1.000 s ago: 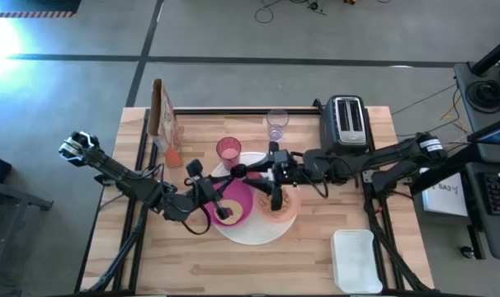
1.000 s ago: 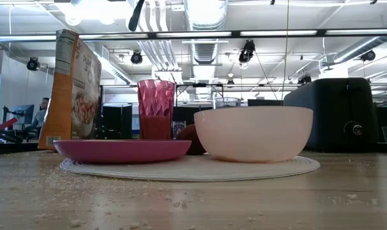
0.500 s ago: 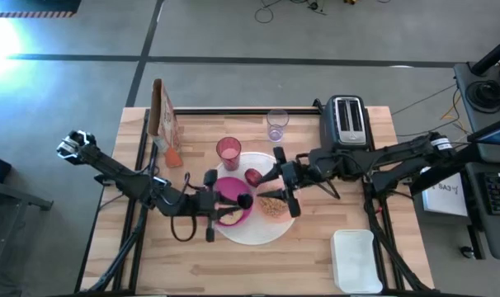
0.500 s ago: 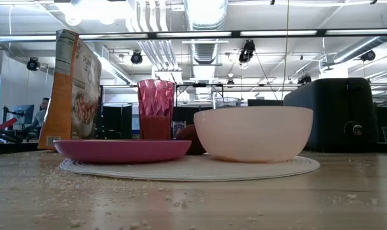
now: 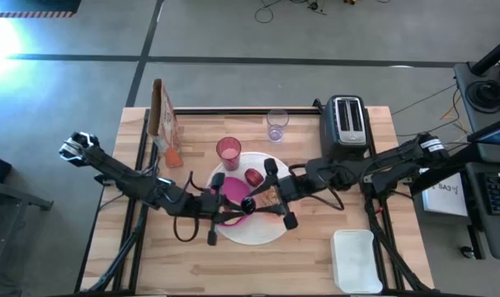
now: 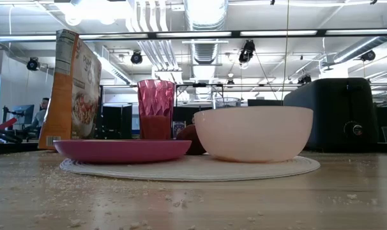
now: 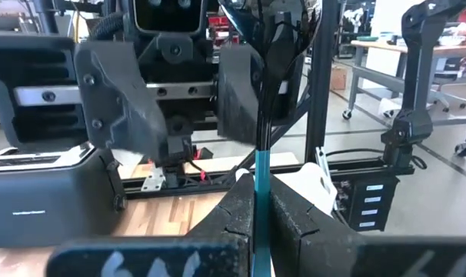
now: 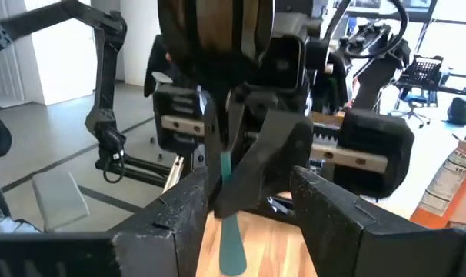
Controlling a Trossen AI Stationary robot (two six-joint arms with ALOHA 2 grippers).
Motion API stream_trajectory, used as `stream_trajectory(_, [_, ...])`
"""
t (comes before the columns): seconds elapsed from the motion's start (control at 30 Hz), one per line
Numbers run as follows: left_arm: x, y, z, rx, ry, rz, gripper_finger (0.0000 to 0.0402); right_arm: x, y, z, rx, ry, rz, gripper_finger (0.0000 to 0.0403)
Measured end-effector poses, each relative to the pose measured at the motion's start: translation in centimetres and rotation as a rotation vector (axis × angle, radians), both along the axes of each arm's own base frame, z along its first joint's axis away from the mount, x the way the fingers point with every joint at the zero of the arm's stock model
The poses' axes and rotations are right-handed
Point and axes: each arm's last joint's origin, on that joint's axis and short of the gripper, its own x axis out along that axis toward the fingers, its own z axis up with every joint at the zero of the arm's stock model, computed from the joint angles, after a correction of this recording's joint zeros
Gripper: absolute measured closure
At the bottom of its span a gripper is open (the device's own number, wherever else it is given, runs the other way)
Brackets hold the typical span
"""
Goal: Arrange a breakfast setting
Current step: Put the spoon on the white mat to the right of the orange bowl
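- Near edge of wooden table (image 6: 193, 204): pale plank top, crumbs scattered all over. White rectangular tub (image 5: 354, 260) sits near that edge on the R side, well apart from the rest.
- Large round white plate (image 6: 295, 167): flat, ribbed rim. On it sit the magenta bowl (image 6: 122, 150), shallow and matte, and the peach bowl (image 6: 254, 133), deep, smooth and glossy. They stand side by side; can't tell if the rims touch.
- Above the plate the L tool (image 7: 256, 204) is clamped on the teal-handled spoon (image 7: 257, 177), thin flat plastic handle pinched between its two dark fingers.
- Key relation: spoon's long axis runs along the line between the two tools, dark head end pointing at the R tool (image 8: 256, 192). R tool faces the L tool head-on, fingers spread either side of the head, not touching it. Looks like a handover. R arm is the nearer one to take it; it needs to close square across the head.
- Round bread: mostly hid under the tools, can't place it.
- Small red fruit (image 5: 253, 176): rounded, shiny, on the plate's far part.
- Pink translucent tumbler (image 6: 156, 108): faceted, upright, just beyond the plate.
- Farther back: clear cup (image 5: 276, 124), black-and-silver toaster (image 5: 346, 122), and a cereal box (image 6: 71, 89) upright at far L.
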Motion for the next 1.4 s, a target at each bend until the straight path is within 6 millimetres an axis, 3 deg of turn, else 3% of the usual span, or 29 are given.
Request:
stream_trajectory(0.73, [4.0, 1.1, -1.3, -0.047, -0.068, -0.086, 0.0401, -0.1, 0.7, 0.2, 0.061, -0.006, 0.068, 0.0228])
stream_trajectory(1.27, [3.9, 1.2, -1.1, -0.052, -0.083, -0.085, 0.0401, -0.1, 0.7, 0.0, 0.091, 0.021, 0.069, 0.0378])
stream_trajectory(1.4, [3.9, 1.2, -1.1, -0.056, -0.084, -0.084, 0.0401, -0.1, 0.7, 0.1, 0.087, 0.019, 0.068, 0.0392])
